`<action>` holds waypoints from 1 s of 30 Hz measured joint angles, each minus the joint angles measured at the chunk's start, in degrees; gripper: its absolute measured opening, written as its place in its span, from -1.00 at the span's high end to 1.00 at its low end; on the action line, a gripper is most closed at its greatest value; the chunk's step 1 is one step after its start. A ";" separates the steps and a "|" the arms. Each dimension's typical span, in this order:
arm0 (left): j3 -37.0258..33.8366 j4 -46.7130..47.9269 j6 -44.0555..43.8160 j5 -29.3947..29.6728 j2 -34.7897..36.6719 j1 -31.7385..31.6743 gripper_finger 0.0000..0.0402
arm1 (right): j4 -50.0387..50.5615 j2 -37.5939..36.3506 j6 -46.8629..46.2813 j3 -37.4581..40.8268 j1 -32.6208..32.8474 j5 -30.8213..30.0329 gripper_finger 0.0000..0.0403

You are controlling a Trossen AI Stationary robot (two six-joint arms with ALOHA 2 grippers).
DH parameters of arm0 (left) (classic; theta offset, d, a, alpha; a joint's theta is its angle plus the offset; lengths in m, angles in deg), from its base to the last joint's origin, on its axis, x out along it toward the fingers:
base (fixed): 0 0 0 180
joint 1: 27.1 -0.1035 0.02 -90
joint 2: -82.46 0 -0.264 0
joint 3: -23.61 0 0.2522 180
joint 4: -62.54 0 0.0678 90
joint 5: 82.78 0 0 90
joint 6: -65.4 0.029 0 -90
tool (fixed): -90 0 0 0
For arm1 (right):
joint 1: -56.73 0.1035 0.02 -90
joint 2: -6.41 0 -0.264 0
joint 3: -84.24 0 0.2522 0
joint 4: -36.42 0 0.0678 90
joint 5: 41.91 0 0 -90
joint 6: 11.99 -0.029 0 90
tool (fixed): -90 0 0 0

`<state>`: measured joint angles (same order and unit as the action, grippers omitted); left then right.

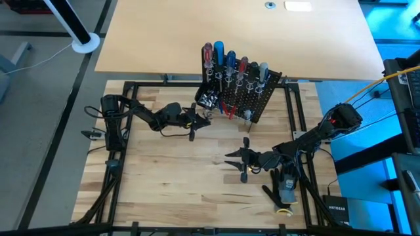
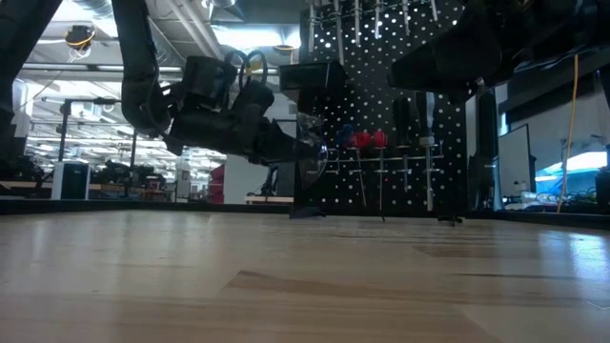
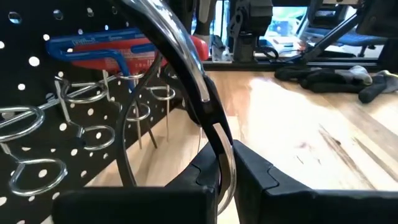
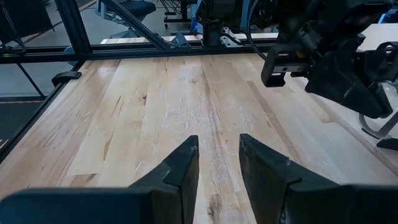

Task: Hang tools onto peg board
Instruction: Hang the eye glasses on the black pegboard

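Hang step underway: left gripper [image 3: 219, 171] clamped on a pair of clear safety glasses beside the peg board [image 1: 252, 98], next needs ring alignment; right gripper [image 4: 217, 165] parted, empty, over the tabletop [image 4: 155, 106].

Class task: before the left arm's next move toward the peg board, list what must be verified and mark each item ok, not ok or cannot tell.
1. Left tool shut on the safety glasses: ok.
2. Peg board upright: ok.
3. Free wire rings near the glasses: ok.
4. Glasses lined up with a ring: cannot tell.
5. Right tool open, holding nothing, away from the board: ok.
6. Glove clear of the path: ok.
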<state>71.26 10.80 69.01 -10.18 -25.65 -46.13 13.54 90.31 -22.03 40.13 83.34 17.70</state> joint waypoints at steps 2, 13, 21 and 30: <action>0.00 0.32 -0.28 -0.01 0.00 -0.25 0.92 | 0.16 0.00 0.00 0.00 0.00 0.00 0.43; -0.02 1.68 -1.70 0.08 0.00 -1.42 0.92 | 0.43 0.00 -0.13 0.00 0.00 0.01 0.43; -0.02 4.32 -1.66 0.19 0.00 -1.52 0.92 | 0.46 0.00 -0.14 0.00 -0.02 0.02 0.43; -0.02 8.22 -1.30 -1.10 0.00 -3.91 0.92 | 0.50 0.00 -0.15 0.00 0.00 0.02 0.43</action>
<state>71.23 19.02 67.71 -11.28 -25.65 -50.05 14.04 90.31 -22.18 40.13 83.34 17.72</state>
